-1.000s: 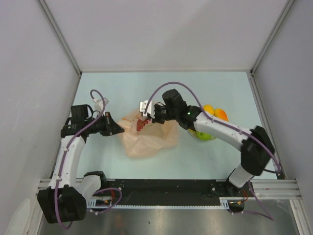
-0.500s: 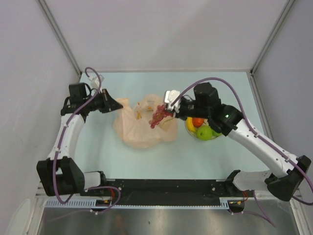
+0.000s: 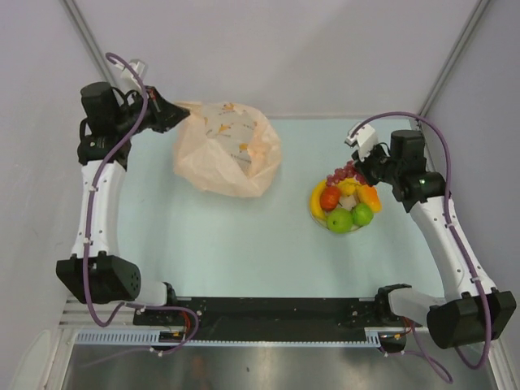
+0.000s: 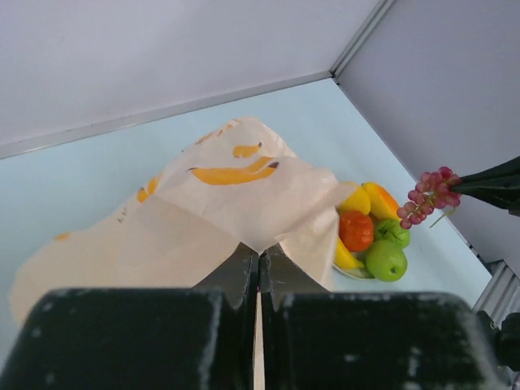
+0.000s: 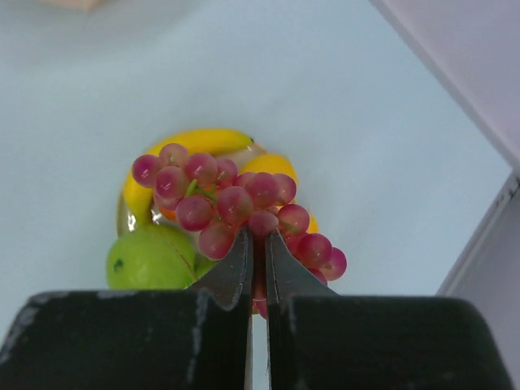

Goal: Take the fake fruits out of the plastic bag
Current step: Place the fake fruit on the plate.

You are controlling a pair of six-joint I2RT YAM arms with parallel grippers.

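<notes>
My left gripper (image 3: 180,114) is shut on a corner of the peach-orange plastic bag (image 3: 229,149) and holds it lifted at the far left; the bag (image 4: 195,211) hangs from my jaws in the left wrist view. My right gripper (image 3: 358,166) is shut on the dark red grape bunch (image 3: 342,173), held just above the plate (image 3: 315,213) of fruit. In the right wrist view the grapes (image 5: 236,203) hang over the green apple (image 5: 150,256) and the banana (image 5: 199,142). The plate holds a red fruit (image 3: 330,198), green apples (image 3: 349,217), an orange fruit (image 3: 370,196) and a banana (image 3: 318,203).
White walls with metal corner posts (image 3: 97,57) close in the pale blue table (image 3: 227,244) on three sides. The black rail with the arm bases (image 3: 268,313) runs along the near edge.
My left gripper rose and moved back-left, lifting the bag off the table. My right gripper carried the grape bunch right, from the bag to above the plate.
</notes>
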